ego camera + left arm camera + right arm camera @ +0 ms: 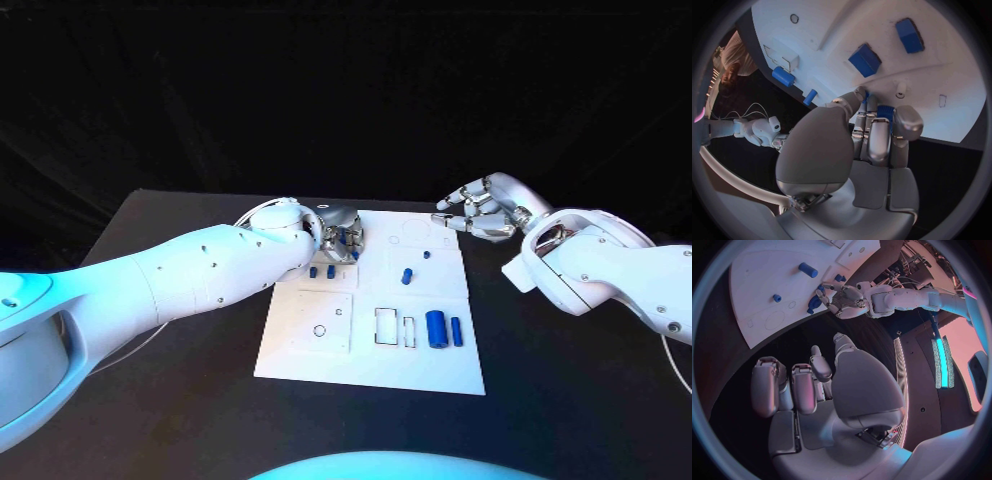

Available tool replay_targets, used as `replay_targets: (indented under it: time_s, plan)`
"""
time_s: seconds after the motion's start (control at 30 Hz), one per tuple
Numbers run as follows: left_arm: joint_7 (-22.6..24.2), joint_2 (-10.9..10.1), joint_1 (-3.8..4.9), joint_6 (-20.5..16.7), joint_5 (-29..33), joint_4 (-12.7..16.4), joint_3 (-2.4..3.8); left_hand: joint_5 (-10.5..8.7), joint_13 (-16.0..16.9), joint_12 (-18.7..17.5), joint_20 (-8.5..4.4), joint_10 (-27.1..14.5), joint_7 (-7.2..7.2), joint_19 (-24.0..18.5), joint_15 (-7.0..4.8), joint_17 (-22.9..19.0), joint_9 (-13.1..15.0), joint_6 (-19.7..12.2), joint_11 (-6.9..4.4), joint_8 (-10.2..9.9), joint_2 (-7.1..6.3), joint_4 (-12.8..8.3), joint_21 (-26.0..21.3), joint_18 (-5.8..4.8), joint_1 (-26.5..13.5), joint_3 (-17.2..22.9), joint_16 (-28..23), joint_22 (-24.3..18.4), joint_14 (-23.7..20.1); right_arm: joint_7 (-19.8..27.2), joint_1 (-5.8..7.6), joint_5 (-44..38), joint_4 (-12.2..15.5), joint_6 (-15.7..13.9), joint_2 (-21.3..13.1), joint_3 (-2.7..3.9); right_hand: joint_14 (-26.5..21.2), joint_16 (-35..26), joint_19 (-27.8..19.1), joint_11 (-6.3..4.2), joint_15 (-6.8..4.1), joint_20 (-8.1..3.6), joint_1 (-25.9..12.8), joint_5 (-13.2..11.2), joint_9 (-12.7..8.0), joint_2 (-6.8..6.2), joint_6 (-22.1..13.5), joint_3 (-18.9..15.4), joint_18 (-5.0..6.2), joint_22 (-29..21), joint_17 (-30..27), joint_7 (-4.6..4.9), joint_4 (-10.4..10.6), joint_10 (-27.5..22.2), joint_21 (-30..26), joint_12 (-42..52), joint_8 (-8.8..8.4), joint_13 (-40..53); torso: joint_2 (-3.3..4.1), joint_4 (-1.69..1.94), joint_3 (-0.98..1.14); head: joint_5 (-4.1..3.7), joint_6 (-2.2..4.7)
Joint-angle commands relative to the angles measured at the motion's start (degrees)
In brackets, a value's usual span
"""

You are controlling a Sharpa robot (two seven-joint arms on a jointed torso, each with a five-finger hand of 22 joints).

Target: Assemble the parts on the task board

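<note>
While the left hand (pixel 339 240) sits low over the board's (pixel 361 375) far left part, its fingers (pixel 907 122) close round a small blue part (pixel 884 111), seen in the left wrist view tucked between thumb and fingers just above the white surface. Two blue blocks (pixel 323 271) stand in the board just beside that hand. Further along, a short blue peg (pixel 407 276) lies near the middle, and a thicker blue cylinder (pixel 436 328) with a thin blue pin (pixel 457 332) beside it lies near the right edge. The right hand (pixel 483 212) hangs off the board's far right corner, fingers curled in on nothing. The grip on the part looks shallow; I judge it could twist or slip as it is pressed in, or the knuckles could knock the two blocks.
</note>
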Motion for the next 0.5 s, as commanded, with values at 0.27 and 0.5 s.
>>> replay_targets:
  time_s: [0.27,0.5]
  plan:
    - [0.4,0.1,-0.08,1.0,0.4,0.0,-0.02,-0.26,-0.3,-0.4,-0.17,0.8,0.00,0.1,-0.13,-0.1,-0.2,0.8,-0.06,-0.3,0.60,-0.3,0.4,-0.45,-0.2,0.7,0.4,0.2,0.2,0.5,-0.04,-0.3,0.0,0.2,0.1,0.00,2.9,-0.3,-0.4,-0.19,-0.28,-0.16,0.1,0.4,-0.1,0.38,0.2,-0.3,1.17,7.6,2.8,-0.01,0.0,-0.2,-0.4,-0.2,0.27,0.1,0.01,-0.04,0.00,-0.05,-0.04]
    - [0.7,0.1,-0.08,0.1,0.3,0.0,-0.01,-0.24,-0.5,-0.6,-0.56,3.8,-0.18,0.5,-0.70,0.3,-0.2,3.4,-0.68,0.1,2.50,-2.4,1.5,-0.66,1.6,2.7,1.0,1.6,0.5,0.6,-0.04,-0.3,0.0,0.2,0.1,0.00,2.9,-0.3,-0.4,-0.19,-0.28,-0.16,0.1,0.4,-0.1,0.38,0.2,-0.3,1.17,7.6,2.8,-0.01,0.0,-0.2,-0.4,-0.2,0.27,0.1,0.01,-0.03,-0.02,-0.04,-0.03]
